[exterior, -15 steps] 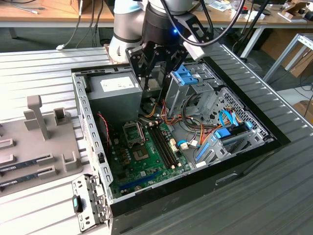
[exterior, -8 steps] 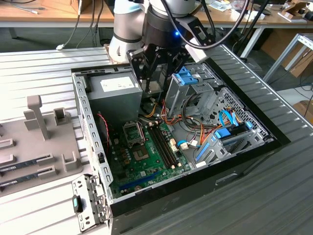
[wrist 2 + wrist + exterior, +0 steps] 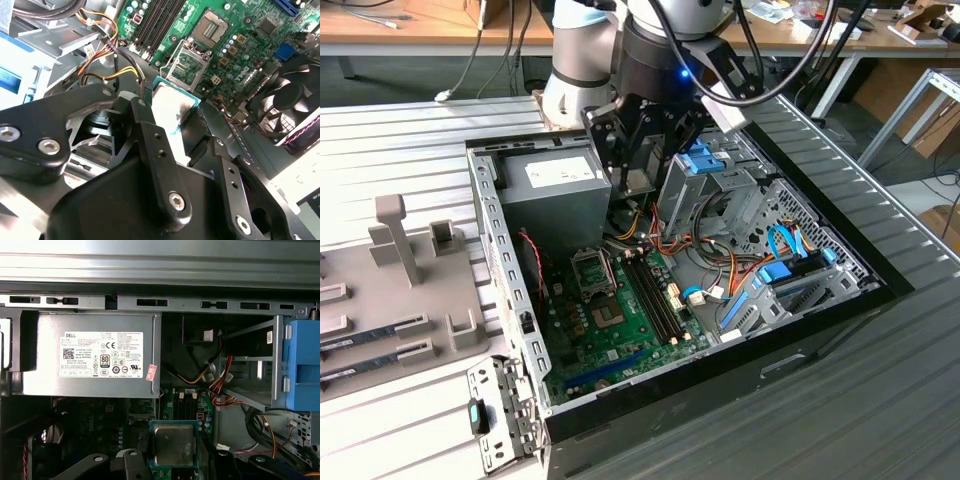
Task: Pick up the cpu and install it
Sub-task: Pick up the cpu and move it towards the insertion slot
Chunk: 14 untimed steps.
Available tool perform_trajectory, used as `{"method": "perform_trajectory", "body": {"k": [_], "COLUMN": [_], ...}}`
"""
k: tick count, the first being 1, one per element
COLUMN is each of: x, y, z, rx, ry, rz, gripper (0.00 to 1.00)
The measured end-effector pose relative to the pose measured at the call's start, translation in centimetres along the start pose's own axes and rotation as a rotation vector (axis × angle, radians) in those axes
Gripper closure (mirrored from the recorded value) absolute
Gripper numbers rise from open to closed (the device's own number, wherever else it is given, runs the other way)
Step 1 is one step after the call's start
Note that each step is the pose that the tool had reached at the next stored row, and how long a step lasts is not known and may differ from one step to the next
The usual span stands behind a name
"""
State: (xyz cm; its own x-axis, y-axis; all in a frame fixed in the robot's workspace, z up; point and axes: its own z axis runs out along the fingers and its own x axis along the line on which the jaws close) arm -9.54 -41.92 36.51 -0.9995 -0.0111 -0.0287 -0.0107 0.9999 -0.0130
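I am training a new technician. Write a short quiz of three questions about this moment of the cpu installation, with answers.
1. True or false: the gripper has its jaws shut on the cpu.
2. The cpu is: A) seated on the motherboard; B) held above the motherboard; C) hidden under the motherboard.
3. Fill in: in the first wrist view, the grey box with a white label beyond the cpu is the ___.
Key: 1 true; 2 B; 3 power supply.
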Motion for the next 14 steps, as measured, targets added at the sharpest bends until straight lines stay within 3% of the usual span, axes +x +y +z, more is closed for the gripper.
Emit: {"method": "perform_trajectory", "body": {"k": [14], "x": [0.02], "y": [-0.92], "z": [0.29], "rx": [0.0000], "ry": [0.0000], "rz": [0.000], "gripper": [0.53]}}
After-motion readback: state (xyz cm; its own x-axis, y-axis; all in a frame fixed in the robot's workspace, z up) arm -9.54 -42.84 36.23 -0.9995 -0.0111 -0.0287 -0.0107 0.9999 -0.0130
